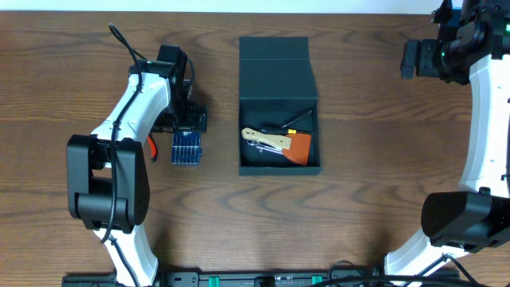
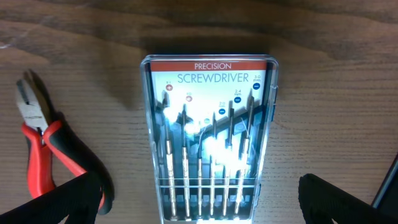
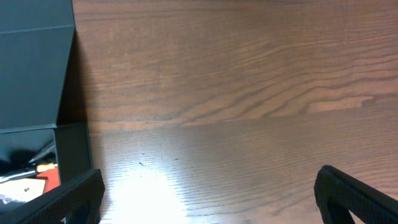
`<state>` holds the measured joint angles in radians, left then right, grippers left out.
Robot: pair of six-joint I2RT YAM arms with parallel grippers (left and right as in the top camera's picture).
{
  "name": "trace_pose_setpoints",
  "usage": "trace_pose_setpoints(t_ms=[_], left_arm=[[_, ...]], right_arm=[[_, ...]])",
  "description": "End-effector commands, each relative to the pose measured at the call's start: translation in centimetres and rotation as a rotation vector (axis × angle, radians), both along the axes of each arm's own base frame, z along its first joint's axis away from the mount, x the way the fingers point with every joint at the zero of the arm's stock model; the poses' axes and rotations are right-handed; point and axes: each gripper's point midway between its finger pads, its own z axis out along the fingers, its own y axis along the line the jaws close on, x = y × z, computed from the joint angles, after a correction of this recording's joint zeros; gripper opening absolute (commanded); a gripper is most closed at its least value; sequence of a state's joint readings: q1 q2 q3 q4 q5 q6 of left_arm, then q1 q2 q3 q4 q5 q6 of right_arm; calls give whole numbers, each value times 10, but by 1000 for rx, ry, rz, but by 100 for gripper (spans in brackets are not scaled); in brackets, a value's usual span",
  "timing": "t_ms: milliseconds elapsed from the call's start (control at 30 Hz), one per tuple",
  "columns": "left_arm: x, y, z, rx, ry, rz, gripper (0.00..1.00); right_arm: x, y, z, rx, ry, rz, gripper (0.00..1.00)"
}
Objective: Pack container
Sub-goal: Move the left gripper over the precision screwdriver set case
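Note:
The dark teal container (image 1: 241, 131) stands open mid-table, its flap lid (image 1: 275, 68) laid back flat. Inside lie a wooden-handled tool (image 1: 267, 140), an orange piece (image 1: 299, 148) and a black tool (image 1: 296, 121). My left gripper (image 1: 190, 127) hangs open over the clear blue screwdriver case (image 2: 211, 137), with one black finger (image 2: 68, 199) on each side of it and apart from it. Red-handled pliers (image 2: 43, 149) lie just left of the case. My right gripper (image 1: 414, 57) is far right at the back, open (image 3: 208, 193) over bare wood, with the container (image 3: 37, 81) to its left.
The screwdriver case (image 1: 186, 146) and pliers (image 1: 150, 147) lie left of the container on the wooden table (image 1: 366, 159). Both arm bases stand at the front edge, left (image 1: 107, 191) and right (image 1: 462, 215).

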<state>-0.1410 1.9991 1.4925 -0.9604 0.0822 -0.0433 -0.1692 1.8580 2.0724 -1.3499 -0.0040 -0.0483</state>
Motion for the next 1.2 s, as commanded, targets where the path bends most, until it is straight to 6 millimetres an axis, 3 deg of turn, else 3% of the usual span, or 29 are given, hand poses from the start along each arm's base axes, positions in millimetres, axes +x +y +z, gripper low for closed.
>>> trace_pose_setpoints(t_ms=[0, 767, 1167], left_arm=[[-3, -2, -11, -12, 24, -25, 99], [-18, 0, -43, -10, 34, -24, 98], [-17, 7, -44, 30, 26, 18, 99]], right_arm=[[-1, 1, 0, -4, 3, 12, 99], [-2, 1, 0, -4, 5, 13, 99], [-3, 1, -1, -4, 10, 13, 99]])
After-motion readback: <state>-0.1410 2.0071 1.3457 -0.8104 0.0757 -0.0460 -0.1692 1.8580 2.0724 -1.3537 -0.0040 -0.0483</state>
